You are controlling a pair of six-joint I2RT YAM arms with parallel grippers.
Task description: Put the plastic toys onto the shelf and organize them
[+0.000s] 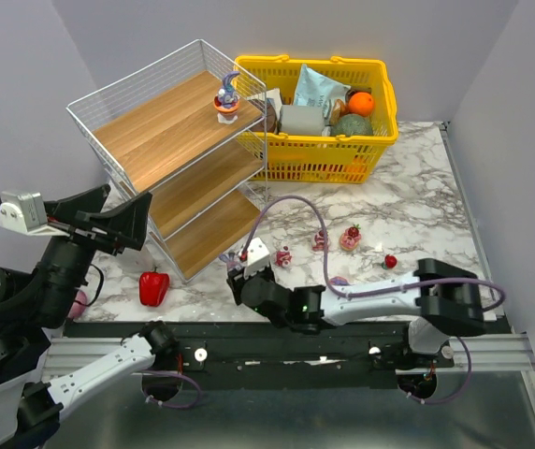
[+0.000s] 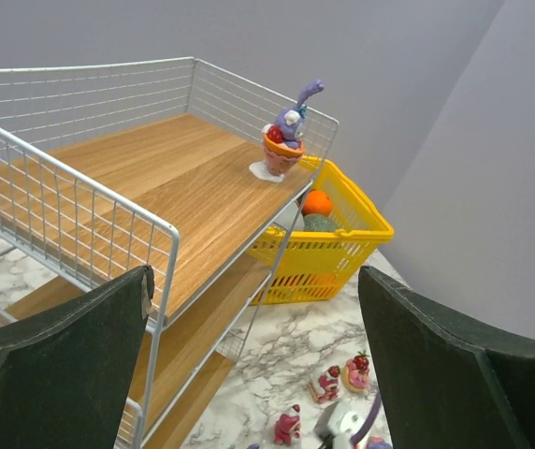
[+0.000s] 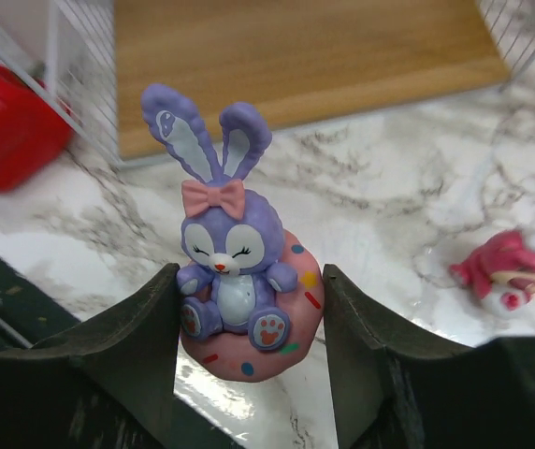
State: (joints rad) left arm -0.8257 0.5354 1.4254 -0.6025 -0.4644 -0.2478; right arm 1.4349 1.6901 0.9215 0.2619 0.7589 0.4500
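1. Purple and pink fill the right wrist view: a bunny figurine [image 3: 235, 271] on a donut base is held above the marble counter [image 1: 426, 187], just in front of the shelf [image 1: 146, 140] and its lowest board.
2. The right tool [image 3: 249, 327] is clamped on that bunny, one dark finger [image 3: 132, 337] against each side of the donut. Gripping low on the widest part looks sensible to me, since it leaves the ears free and the toy upright. It is off the counter already.
3. That arm lies long and low across the near edge, reaching from its base on the right to the foot of the shelf, with the wrist tipped down.
4. The left tool [image 2: 258, 374] is spread wide and holds nothing. Its arm is raised beside the shelf at top-tier height, facing across the top board, probably just out of the way.
5. One cup figurine [image 1: 225, 98] stands on the top board at its far corner, by the yellow basket [image 1: 380, 131]. Several loose figurines [image 1: 350, 238] lie on the counter to the right, so most of the job remains, by my reckoning.
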